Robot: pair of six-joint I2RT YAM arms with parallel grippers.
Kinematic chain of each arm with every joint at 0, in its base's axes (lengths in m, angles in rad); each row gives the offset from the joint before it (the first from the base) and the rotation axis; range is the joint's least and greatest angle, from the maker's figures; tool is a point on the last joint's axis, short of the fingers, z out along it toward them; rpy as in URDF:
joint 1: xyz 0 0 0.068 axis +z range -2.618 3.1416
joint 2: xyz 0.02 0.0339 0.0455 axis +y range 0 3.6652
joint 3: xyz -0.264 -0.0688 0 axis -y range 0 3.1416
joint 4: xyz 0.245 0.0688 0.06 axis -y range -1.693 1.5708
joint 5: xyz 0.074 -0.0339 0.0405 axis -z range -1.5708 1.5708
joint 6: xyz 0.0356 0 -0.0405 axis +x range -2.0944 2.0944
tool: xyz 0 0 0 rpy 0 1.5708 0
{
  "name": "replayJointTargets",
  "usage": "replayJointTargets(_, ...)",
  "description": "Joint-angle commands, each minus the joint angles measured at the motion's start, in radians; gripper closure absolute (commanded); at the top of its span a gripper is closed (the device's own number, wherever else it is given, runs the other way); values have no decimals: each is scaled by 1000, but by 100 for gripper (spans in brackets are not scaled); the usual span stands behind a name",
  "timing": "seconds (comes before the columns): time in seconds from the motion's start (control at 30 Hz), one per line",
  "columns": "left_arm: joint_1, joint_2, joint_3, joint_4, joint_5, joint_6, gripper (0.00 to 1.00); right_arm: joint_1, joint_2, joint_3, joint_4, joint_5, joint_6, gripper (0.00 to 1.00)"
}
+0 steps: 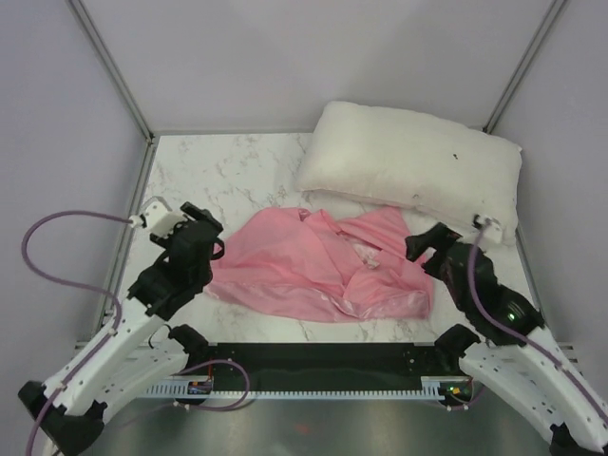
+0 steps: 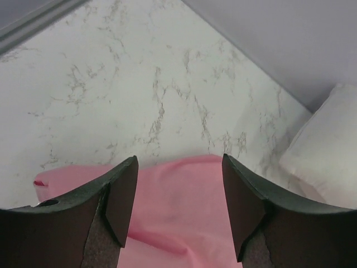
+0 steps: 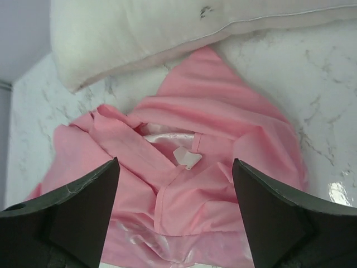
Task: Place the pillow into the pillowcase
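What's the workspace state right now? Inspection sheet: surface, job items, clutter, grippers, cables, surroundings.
Surface: white marble-look table.
Job's things: pillow far right, not in the case; pink pillowcase crumpled near centre, far corner reaching the pillow's edge.
Clutter: nothing seen.
Grippers: left gripper open over the case's left edge; right gripper open above its right side; both hold nothing.
Cables: purple cable loops off the left arm; another runs along the right arm.
Surroundings: grey enclosure walls.

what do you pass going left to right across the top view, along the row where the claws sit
left claw → pillowcase → right claw
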State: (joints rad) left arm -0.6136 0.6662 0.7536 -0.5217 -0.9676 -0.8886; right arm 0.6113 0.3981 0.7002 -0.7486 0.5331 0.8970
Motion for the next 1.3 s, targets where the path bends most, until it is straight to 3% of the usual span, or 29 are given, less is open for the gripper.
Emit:
replayJointTargets(0.0,-90,183,32,8,-16,42,30,4,336,41,265,-183,-213,9)
replayJointTargets(0.03,-141,246,29,8,-16,42,30,1,478,60,294,-214,-257,8)
replayJointTargets(0.1,-298,294,18,8,-16,42,30,2,594,111,353,-239,-346,8)
replayJointTargets(0.17,-362,366,10,8,-16,42,30,2,743,168,376,-243,-403,8)
replayJointTargets(0.2,-408,389,-9,246,593,350,1,4,786,186,388,-237,-424,8)
replayJointTargets(0.23,-432,410,-20,290,646,352,0,2,864,202,399,-254,-461,8)
replayJointTargets(0.4,-543,539,-71,373,682,284,0,1,1071,298,463,-289,-501,7)
replayJointTargets(0.53,-555,634,-71,475,765,269,0,-8,1229,364,497,-279,-521,6)
replayJointTargets(0.73,-554,879,6,474,780,247,2,-41,1366,426,538,-334,-526,9)
replayJointTargets(0.83,-551,960,39,474,780,247,2,-45,1418,453,549,-343,-524,14)
replayJointTargets(0.9,-552,986,36,474,780,247,2,-44,1441,469,557,-347,-521,31)
replayJointTargets(0.93,-552,980,30,412,768,244,19,-42,1464,491,560,-360,-521,47)
replayJointTargets(0.97,-558,940,18,408,770,222,97,-42,1476,504,560,-364,-521,55)
replayJointTargets(1.03,-574,871,-45,405,796,206,98,-45,1522,554,558,-370,-515,71)
replayJointTargets(1.1,-627,749,-104,396,814,189,98,-50,1555,593,551,-366,-511,77)
replayJointTargets(1.13,-649,710,-121,391,840,182,98,-57,1590,635,545,-364,-500,87)
replayJointTargets(1.27,-800,555,-197,345,889,93,98,-100,1665,726,523,-387,-477,92)
